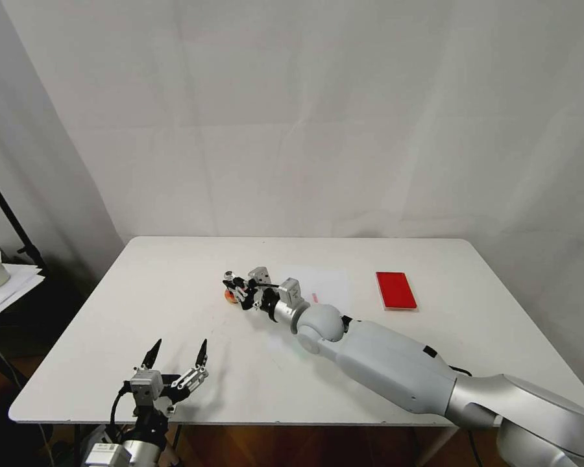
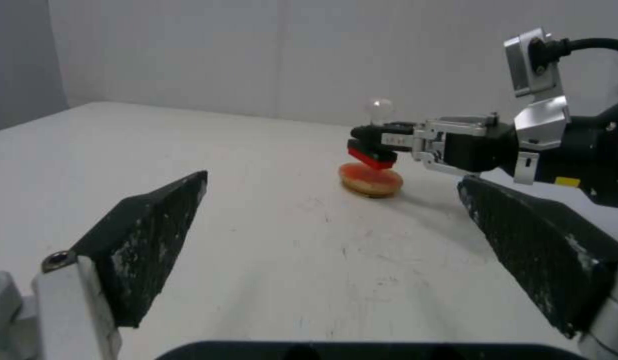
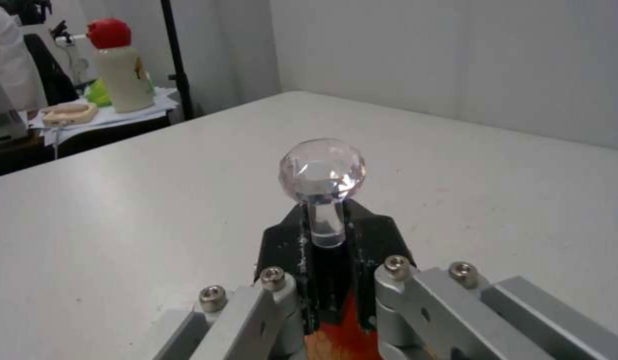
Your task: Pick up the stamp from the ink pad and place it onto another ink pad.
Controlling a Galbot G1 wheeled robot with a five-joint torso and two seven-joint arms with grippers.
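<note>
My right gripper [image 1: 239,289] reaches across to the table's centre-left and is shut on the stamp [image 1: 229,277]. The stamp has a black body with a red underside [image 2: 372,153] and a clear shiny round knob [image 3: 322,171]. It hangs slightly tilted right over the small round orange-red ink pad [image 2: 371,179], at or just above its surface; I cannot tell if they touch. The red rectangular ink pad [image 1: 396,290] lies bare at the right, well apart. My left gripper [image 1: 176,353] waits open near the front-left edge, with its dark fingers [image 2: 148,235] pointing toward the round pad.
A pale sheet [image 1: 324,283] lies on the white table [image 1: 175,272] behind my right wrist. Past the table's left edge, a side table holds papers and a cream bottle with a red cap [image 3: 118,70], and a black stand pole [image 3: 175,55] rises beside it.
</note>
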